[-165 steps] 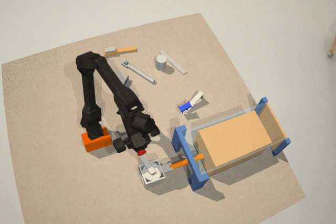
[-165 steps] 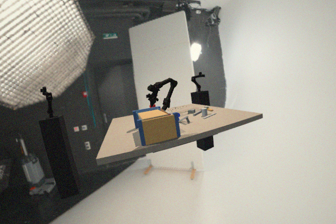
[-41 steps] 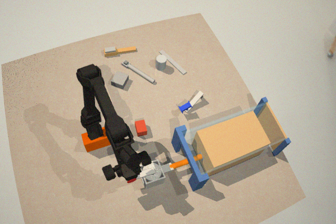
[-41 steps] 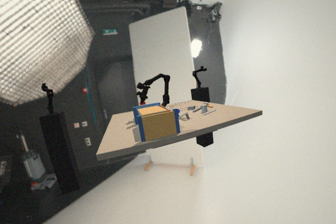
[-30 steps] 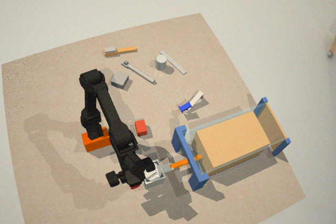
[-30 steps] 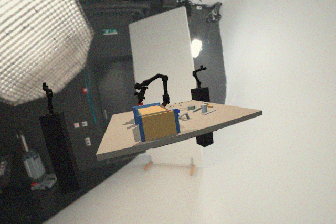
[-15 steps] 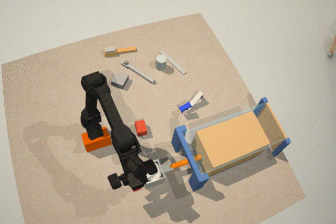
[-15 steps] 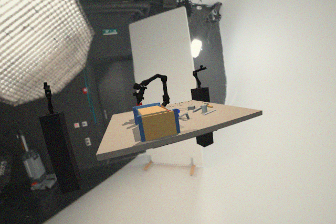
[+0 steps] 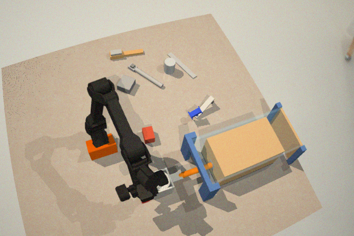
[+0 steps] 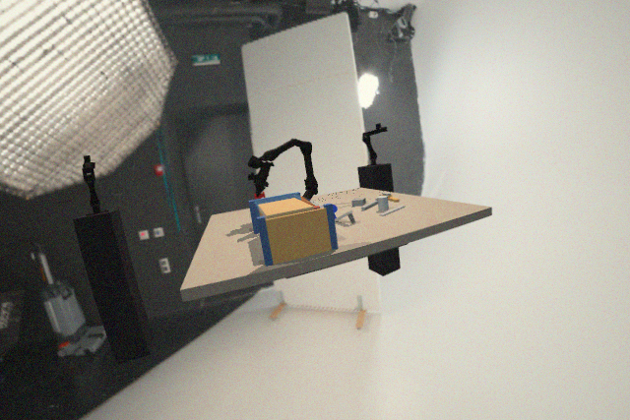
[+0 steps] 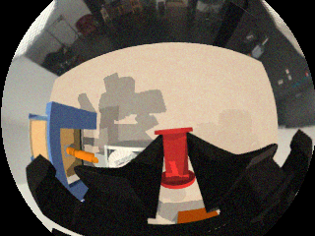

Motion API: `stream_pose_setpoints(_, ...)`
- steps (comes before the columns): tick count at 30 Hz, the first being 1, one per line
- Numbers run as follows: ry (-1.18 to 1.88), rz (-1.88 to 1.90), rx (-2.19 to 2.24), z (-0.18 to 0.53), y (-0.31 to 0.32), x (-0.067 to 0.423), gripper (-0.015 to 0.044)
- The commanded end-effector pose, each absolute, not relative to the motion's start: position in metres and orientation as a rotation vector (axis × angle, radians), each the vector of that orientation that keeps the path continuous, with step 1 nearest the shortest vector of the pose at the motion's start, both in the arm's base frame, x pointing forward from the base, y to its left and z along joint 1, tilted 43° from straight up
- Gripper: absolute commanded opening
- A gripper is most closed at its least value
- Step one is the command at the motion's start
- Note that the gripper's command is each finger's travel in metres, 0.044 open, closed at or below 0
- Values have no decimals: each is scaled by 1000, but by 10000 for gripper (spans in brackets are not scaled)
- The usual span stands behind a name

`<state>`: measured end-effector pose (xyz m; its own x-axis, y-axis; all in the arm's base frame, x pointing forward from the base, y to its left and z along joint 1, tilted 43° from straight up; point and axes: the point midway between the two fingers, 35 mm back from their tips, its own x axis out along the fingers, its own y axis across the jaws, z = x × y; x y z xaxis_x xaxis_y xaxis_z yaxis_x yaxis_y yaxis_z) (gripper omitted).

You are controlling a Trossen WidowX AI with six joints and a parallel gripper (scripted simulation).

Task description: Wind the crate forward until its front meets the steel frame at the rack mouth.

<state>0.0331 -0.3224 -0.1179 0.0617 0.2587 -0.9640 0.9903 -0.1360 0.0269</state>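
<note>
My gripper (image 9: pixel 146 197) (image 11: pixel 173 137) is shut on the red grip of the winch handle (image 11: pixel 176 156), which stands upright between the fingers. It hangs over the near side of the grey winch (image 9: pixel 168 184) (image 11: pixel 122 156), and the arm hides most of the winch. An orange strap (image 9: pixel 195 170) (image 11: pixel 83 155) runs from the winch through the blue steel frame (image 9: pixel 189 145) (image 11: pixel 66 125) to the tan crate (image 9: pixel 243 145) (image 10: pixel 297 240). The crate sits flat inside the clear-panelled cubby. Its front stands a little behind the frame.
A red block (image 9: pixel 148 134) lies beside the arm, which stands on an orange base (image 9: pixel 101 150). Farther back lie a grey cube (image 9: pixel 125 83), a grey rod tool (image 9: pixel 146 75), a grey cylinder (image 9: pixel 169 66), a flat bar (image 9: pixel 182 65), an orange brush (image 9: pixel 125 53) and a blue-white clamp (image 9: pixel 199 108).
</note>
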Motion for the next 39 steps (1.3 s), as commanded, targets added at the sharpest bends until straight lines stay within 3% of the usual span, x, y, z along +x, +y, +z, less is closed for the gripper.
stream_pose_setpoints(1,1299,-1105,1525,-135,-327,47,0)
stream_pose_setpoints(39,1295,-1103,1525,-149,-350,75,0)
